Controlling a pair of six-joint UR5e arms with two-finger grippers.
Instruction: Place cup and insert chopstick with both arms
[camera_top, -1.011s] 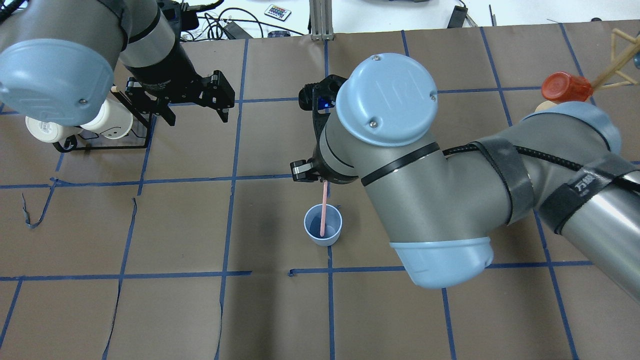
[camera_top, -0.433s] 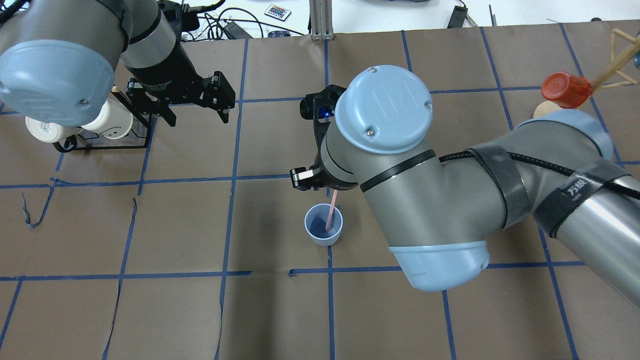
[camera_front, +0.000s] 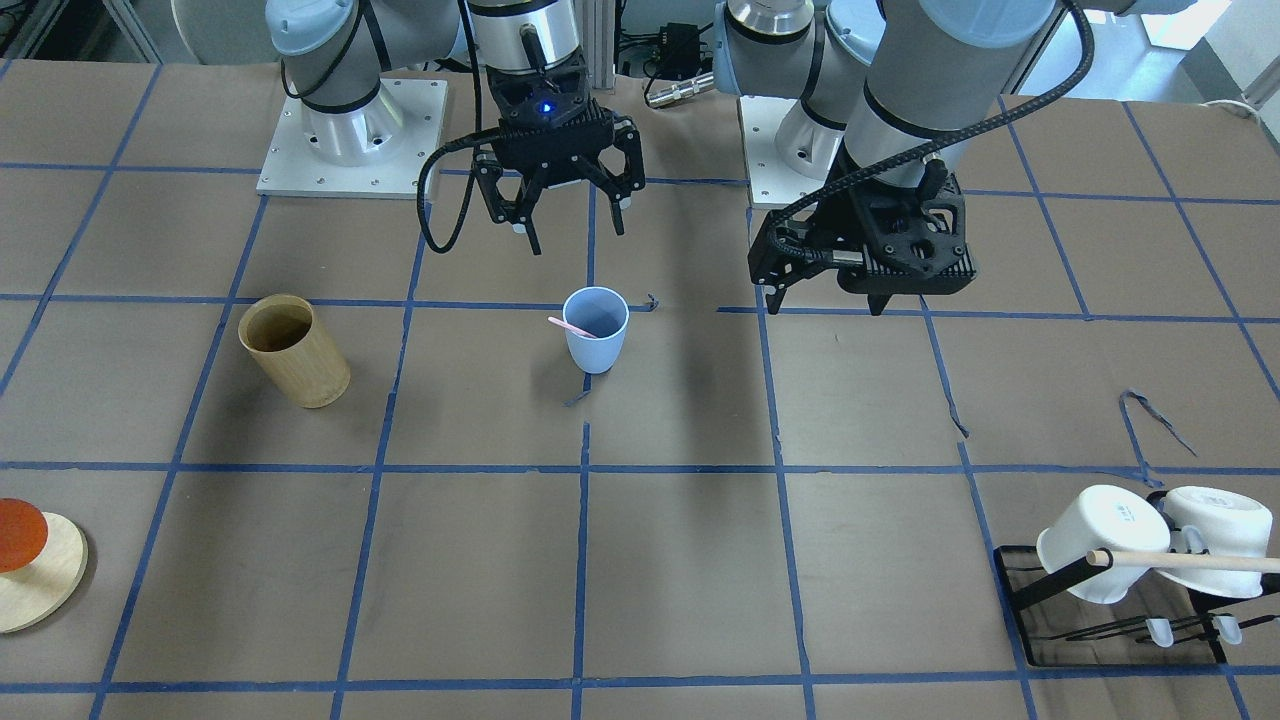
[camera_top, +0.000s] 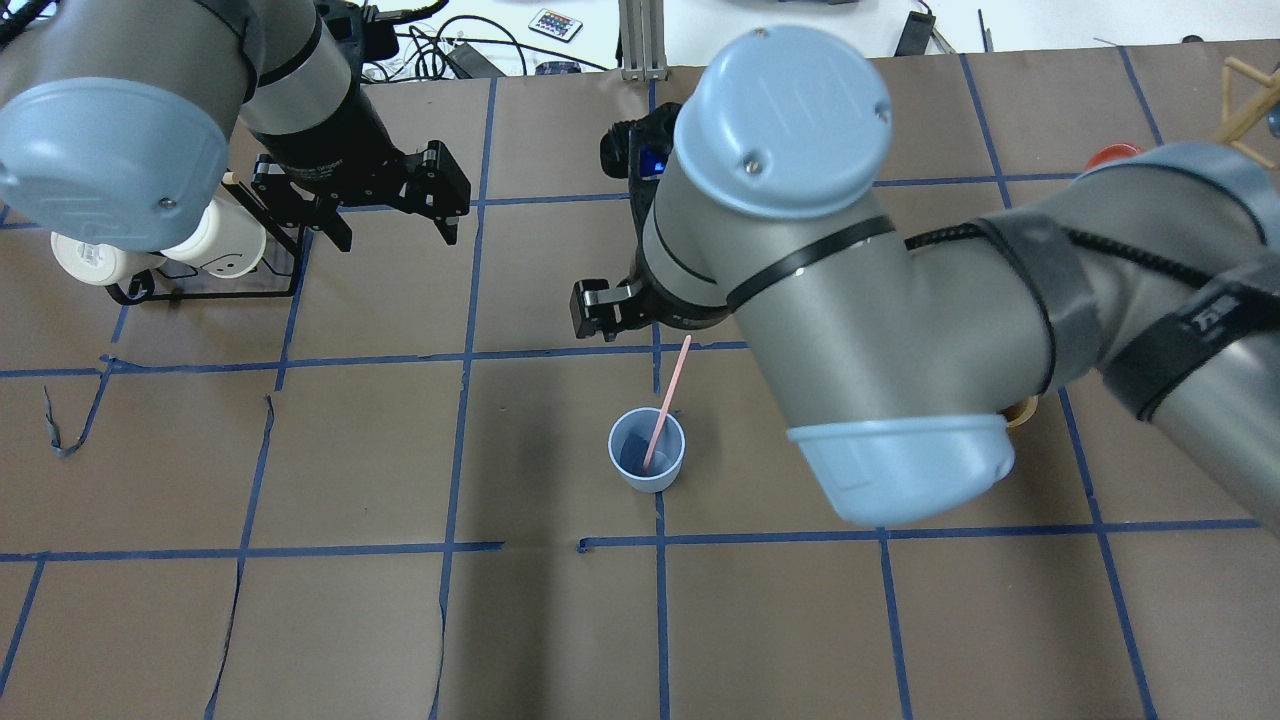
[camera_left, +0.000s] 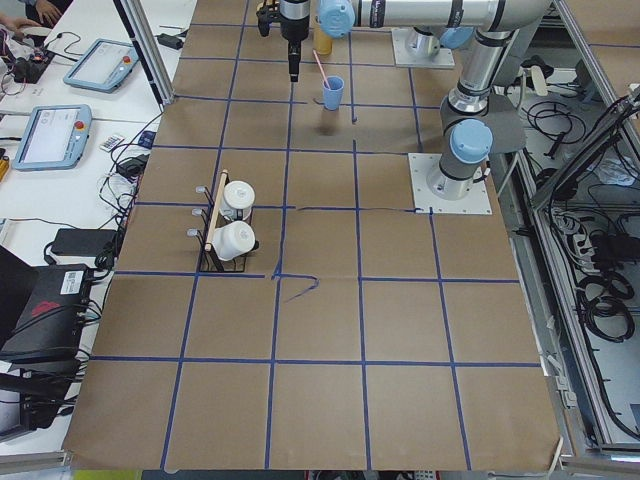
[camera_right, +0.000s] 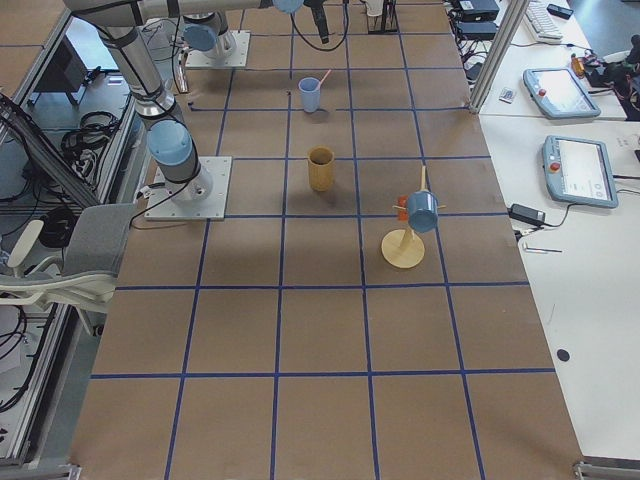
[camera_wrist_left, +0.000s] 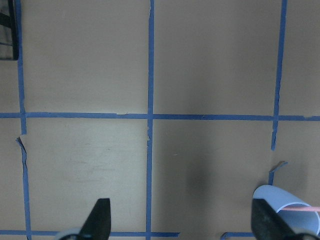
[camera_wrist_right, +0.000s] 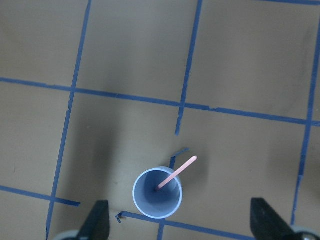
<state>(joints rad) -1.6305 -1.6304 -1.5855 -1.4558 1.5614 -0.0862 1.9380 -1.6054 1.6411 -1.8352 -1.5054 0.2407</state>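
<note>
Where one cup stands, one chopstick.

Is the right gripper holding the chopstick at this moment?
No, the chopstick leans free in the cup, with the open right gripper above it.

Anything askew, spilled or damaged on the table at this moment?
Nothing spilled. The blue cup stands upright with the pink chopstick leaning on its rim. Only the blue tape looks worn: torn and lifting in places.
</note>
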